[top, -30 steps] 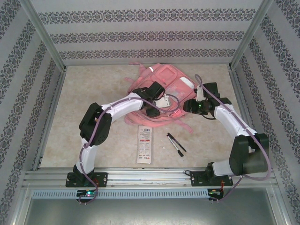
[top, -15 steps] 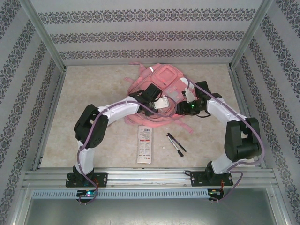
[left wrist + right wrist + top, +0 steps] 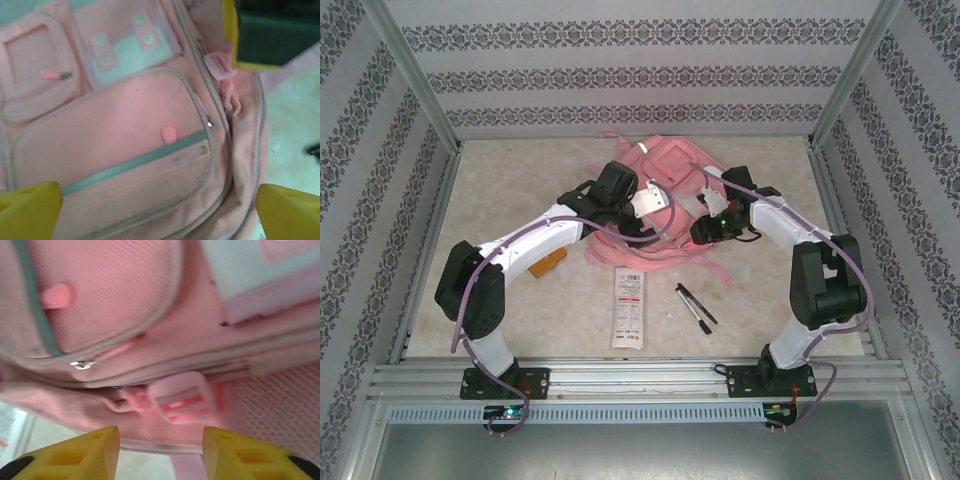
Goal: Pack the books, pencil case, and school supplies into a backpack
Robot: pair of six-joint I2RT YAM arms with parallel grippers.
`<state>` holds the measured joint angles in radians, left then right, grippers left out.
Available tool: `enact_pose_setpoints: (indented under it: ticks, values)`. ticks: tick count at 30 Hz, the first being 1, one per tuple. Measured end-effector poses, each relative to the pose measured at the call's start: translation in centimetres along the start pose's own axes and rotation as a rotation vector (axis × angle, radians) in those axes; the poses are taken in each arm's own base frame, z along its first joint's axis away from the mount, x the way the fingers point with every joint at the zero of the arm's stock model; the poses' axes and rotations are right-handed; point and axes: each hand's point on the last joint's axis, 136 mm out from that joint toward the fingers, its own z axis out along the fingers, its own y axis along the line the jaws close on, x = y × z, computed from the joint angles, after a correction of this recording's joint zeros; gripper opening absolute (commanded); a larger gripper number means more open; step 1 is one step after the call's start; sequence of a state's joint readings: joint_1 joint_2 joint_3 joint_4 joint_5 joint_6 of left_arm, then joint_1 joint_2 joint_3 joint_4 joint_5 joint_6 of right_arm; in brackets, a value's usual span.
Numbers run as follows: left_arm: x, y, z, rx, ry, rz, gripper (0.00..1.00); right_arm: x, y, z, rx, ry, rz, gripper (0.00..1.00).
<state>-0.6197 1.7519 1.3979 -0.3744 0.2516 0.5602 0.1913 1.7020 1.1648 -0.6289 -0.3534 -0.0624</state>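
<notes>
Nothing is going in yet: the pencil case (image 3: 629,307), pens (image 3: 695,305) and booklet (image 3: 548,265) are lying on the desk (image 3: 500,190), nearer than the backpack (image 3: 670,165). The left tool (image 3: 160,202) is gaping wide and empty, and the right tool (image 3: 161,440) is hovering half-open, gripping nothing.

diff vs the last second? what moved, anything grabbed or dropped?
The left arm swung its elbow out left. The left tool rose over the backpack, wide open, holding nothing. The right tool slid left to the backpack's near-right edge. The arm's shift uncovered the orange-brown booklet on the table. The pencil case, pens and backpack stayed put.
</notes>
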Motion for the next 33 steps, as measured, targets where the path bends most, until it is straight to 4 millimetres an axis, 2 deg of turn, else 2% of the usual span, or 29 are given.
enact_pose_setpoints:
  ticks: [4,7,10,12,14,15,20,22,23,26,30,33]
  values:
    - [2.5,-0.3,3.6,0.041,0.102,0.043,1.0,0.7,-0.6,1.4,0.061,0.043,0.023,0.52]
    - [4.1,-0.2,6.7,0.065,0.18,0.042,1.0,0.7,-1.0,2.3,0.124,0.062,0.038,0.5]
    - [5.3,-0.1,8.4,0.076,0.238,0.036,1.0,0.2,-1.2,2.6,0.16,0.045,0.077,0.35]
    - [5.4,0.1,8.9,0.073,0.253,0.038,1.0,-0.1,-1.3,2.7,0.162,0.027,0.108,0.23]
    - [5.4,0.2,9.1,0.062,0.259,0.045,0.96,-0.3,-1.1,2.9,0.143,0.009,0.138,0.15]
    - [5.4,0.3,9.2,0.055,0.261,0.048,0.9,-0.4,-1.0,3.1,0.127,-0.004,0.153,0.12]
    - [5.6,0.3,10.0,0.031,0.287,0.083,0.37,-0.5,-0.9,2.9,0.019,-0.063,0.254,0.08]
    - [5.4,0.4,10.3,0.024,0.285,0.092,0.09,-0.6,-1.2,2.4,-0.002,-0.085,0.295,0.11]
    - [5.2,0.4,10.2,0.025,0.28,0.096,0.0,-0.7,-1.3,2.1,-0.008,-0.099,0.312,0.18]
    - [4.3,1.0,10.0,0.017,0.256,0.099,0.0,-1.0,-1.6,1.0,-0.016,-0.133,0.34,0.31]
    - [3.4,1.2,9.4,0.034,0.216,0.076,0.0,-1.6,-0.7,0.1,-0.06,-0.16,0.332,0.38]
    - [2.7,1.5,8.5,0.041,0.183,0.055,0.0,-2.0,0.2,-0.3,-0.098,-0.171,0.301,0.39]
